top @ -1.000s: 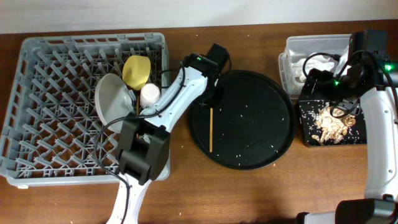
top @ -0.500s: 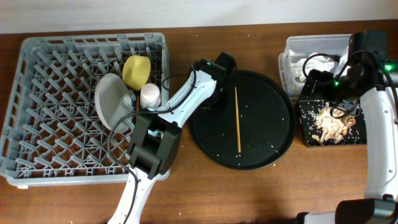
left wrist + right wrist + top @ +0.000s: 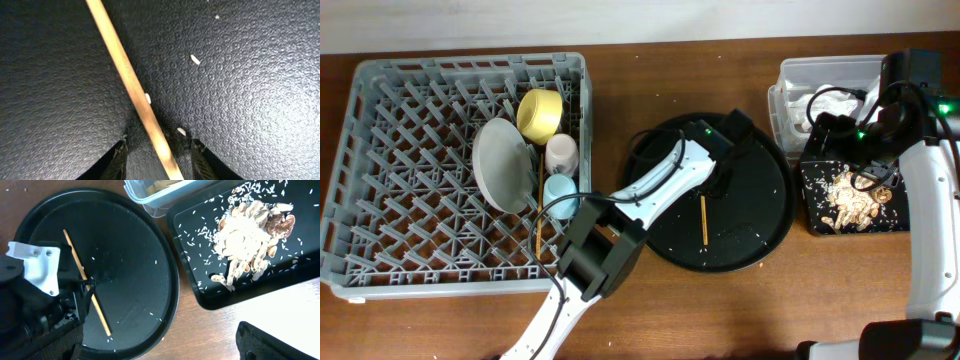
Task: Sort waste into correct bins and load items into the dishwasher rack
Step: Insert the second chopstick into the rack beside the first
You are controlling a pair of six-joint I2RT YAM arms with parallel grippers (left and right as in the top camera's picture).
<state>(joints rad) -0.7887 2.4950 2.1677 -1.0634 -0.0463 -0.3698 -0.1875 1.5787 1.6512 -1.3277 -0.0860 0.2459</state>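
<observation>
Now our left gripper [image 3: 159,152] sits further right on the round black tray [image 3: 760,235], where the chopstick [image 3: 704,218] has slid, jaws apart astride it, unclamped; we still owe it to the dishwasher rack [image 3: 400,200].

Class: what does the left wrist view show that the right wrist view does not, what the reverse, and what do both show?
Left wrist only: the round black tray's pebbled grain, and a gap between the chopstick and each fingertip of the left gripper. Right wrist only: food scraps in the shallow black tray, a corner of the clear tub, the wooden table. Both: the chopstick lying on the round tray among white crumbs, the left gripper over it.
</observation>
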